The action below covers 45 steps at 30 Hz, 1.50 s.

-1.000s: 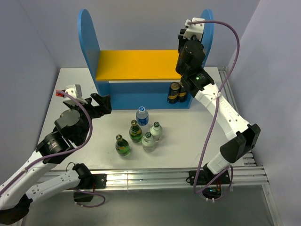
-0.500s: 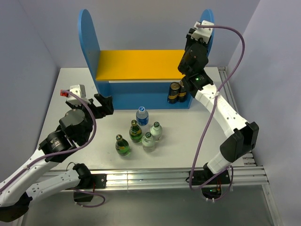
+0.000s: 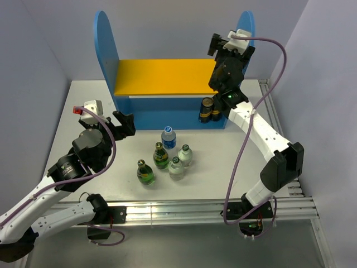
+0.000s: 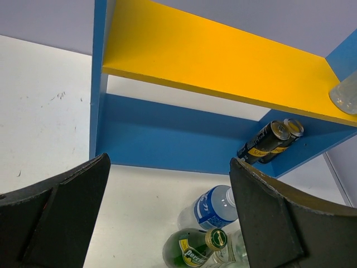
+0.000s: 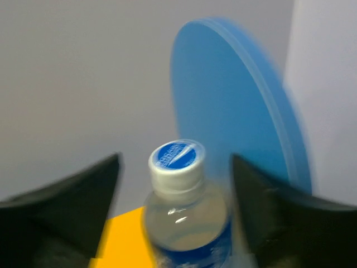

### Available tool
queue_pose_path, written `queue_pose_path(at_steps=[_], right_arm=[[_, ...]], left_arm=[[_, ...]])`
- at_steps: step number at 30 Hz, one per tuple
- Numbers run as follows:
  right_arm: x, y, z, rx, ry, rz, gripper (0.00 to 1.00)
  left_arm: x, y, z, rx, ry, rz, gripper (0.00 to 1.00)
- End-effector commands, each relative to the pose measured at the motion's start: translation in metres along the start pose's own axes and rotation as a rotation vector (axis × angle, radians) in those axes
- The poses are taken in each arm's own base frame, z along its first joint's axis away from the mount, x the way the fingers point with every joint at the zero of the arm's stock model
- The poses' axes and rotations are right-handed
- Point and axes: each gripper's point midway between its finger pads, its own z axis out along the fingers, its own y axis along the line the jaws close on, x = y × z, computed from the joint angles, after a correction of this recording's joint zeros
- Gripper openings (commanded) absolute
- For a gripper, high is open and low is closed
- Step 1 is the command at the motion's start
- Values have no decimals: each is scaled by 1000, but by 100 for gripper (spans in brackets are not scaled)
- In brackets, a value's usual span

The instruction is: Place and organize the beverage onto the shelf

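The left claw (image 3: 124, 124) hovers well above the table (image 3: 78, 100), just short of the shelf (image 3: 106, 44); its arm reaches up from the near left corner with the elbow bent and the wrist aimed at the shelf's lower left front. The wrist view shows the two black fingers (image 4: 61, 218) spread wide with nothing between them.

Ahead of this claw and to its right stands a cluster of bottles, all upright on the table and clear of the fingers: a water bottle with a blue cap (image 3: 168, 137) closest to the shelf, two green glass bottles (image 3: 161, 155) and two clear green-capped bottles (image 3: 185, 154) nearer the arm bases. Farther to the claw's right, two dark cans (image 3: 207, 109) stand side by side on the shelf's lower level, against the right side panel.

The right arm rises steeply from the near right corner, forearm stretched toward the shelf and wrist lifted above the right end of the yellow upper board (image 3: 167, 77). The right claw (image 3: 230, 47) straddles a clear bottle with a blue cap and blue label (image 5: 177, 184), which stands upright on that board just beside the round-topped right side panel (image 5: 234, 111). The jaws are parted, one on each side of the bottle; a gap shows on the left, and blur hides whether the right finger touches it.
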Motion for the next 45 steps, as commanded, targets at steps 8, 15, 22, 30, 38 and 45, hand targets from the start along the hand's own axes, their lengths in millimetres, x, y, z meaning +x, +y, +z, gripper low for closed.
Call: queue_pose_path(at_steps=[8, 15, 22, 30, 38, 45], right_arm=[[-32, -27, -33, -2, -13, 118, 100], [-40, -38, -90, -49, 46, 201, 100], [-2, 43, -208, -653, 327, 420, 98], [99, 107, -315, -826, 590, 267, 88], [152, 118, -324, -728, 661, 184, 85], [170, 123, -326, -701, 677, 148, 79]], left_arm=[[-7, 4, -3, -19, -22, -7, 95], [-11, 5, -5, -21, -34, -14, 95], [-10, 5, -5, -25, -32, -12, 95], [-10, 6, -5, -24, -33, -17, 95], [-13, 9, -10, -31, -41, -21, 95], [-13, 8, -11, -29, -41, -18, 95]])
